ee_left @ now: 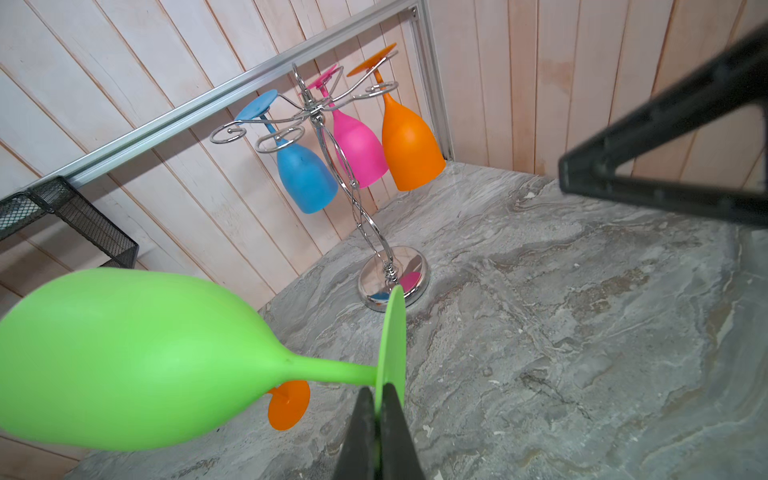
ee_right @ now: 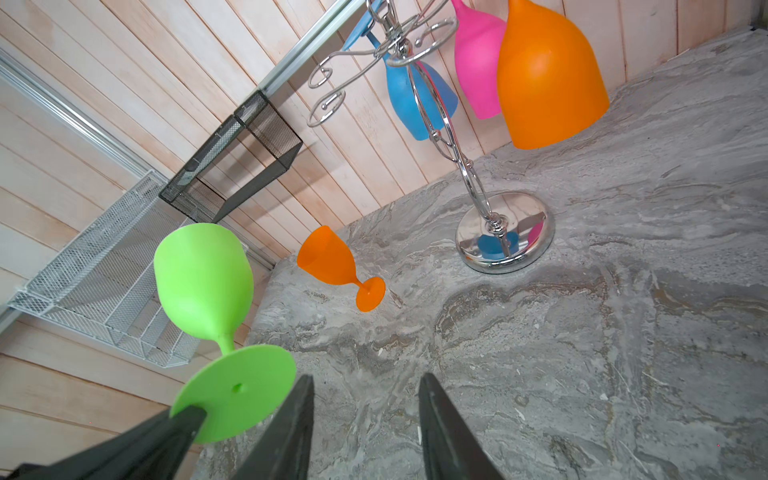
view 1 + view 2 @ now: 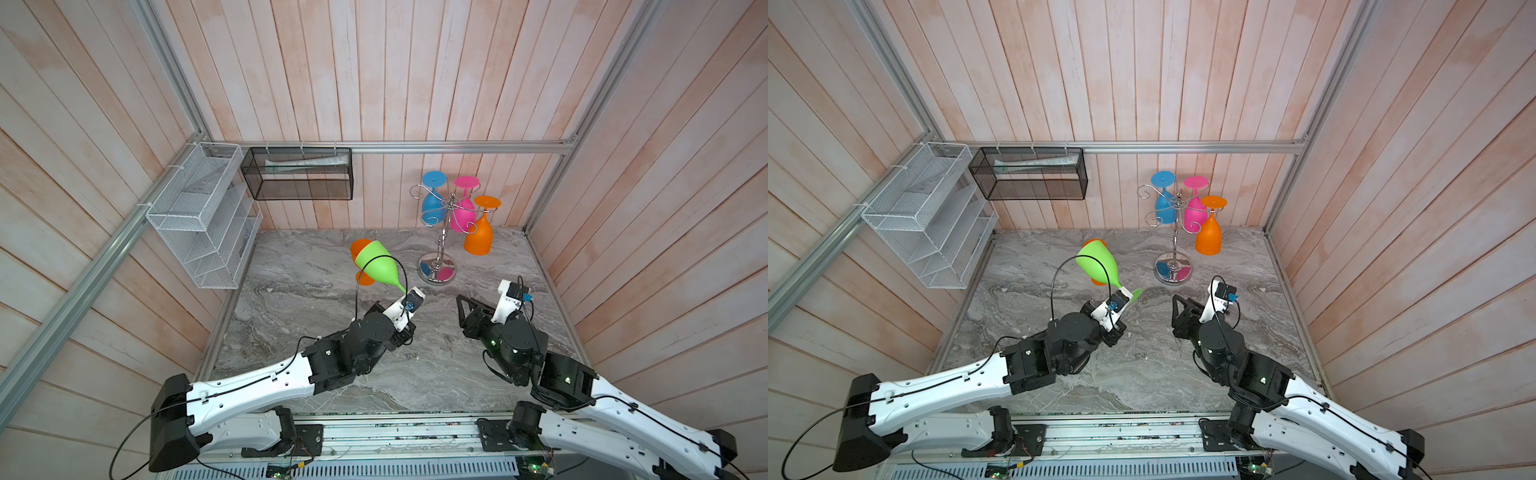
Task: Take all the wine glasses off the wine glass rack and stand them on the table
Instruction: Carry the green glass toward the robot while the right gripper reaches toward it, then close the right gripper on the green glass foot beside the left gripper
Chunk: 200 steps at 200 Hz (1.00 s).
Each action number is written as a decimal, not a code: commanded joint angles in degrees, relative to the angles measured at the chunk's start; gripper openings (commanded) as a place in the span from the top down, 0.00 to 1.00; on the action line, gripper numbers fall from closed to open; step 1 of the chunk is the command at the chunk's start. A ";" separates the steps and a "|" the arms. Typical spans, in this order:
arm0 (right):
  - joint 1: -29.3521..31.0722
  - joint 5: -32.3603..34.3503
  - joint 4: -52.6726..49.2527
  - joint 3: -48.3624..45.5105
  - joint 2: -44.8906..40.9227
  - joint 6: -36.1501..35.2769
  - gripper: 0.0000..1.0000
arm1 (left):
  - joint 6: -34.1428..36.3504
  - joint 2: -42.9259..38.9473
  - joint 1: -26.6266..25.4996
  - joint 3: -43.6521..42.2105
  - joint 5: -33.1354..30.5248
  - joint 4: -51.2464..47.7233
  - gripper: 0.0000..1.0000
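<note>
Marble (image 3: pixel 498 332): rack (image 3: pixel 436 269) holds three glasses (image 3: pixel 478 239); left gripper (image 1: pixel 377 411) pinches green glass (image 1: pixel 124 357); right gripper (image 2: pixel 365 378) parted.

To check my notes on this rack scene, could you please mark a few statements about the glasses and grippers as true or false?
1. The left gripper is shut on the foot of the green wine glass. True.
2. Four glasses hang on the wine glass rack. False: three hang there, a blue glass, a pink glass and an orange glass.
3. The right gripper holds a glass. False: it is open and empty.
4. A second orange wine glass lies on its side on the marble tabletop. True.
</note>
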 commanded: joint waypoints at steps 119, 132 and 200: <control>-15.43 -36.77 -3.66 6.52 4.49 8.75 0.56 | 42.56 11.29 -6.55 -19.70 -10.28 58.94 1.00; -17.07 -40.56 -2.75 6.31 5.35 9.45 0.56 | 47.15 14.36 -6.96 -20.09 -10.89 64.71 1.00; -21.49 -50.84 -0.40 3.45 7.00 12.17 0.56 | 65.99 26.72 -8.03 -19.45 -9.05 90.55 1.00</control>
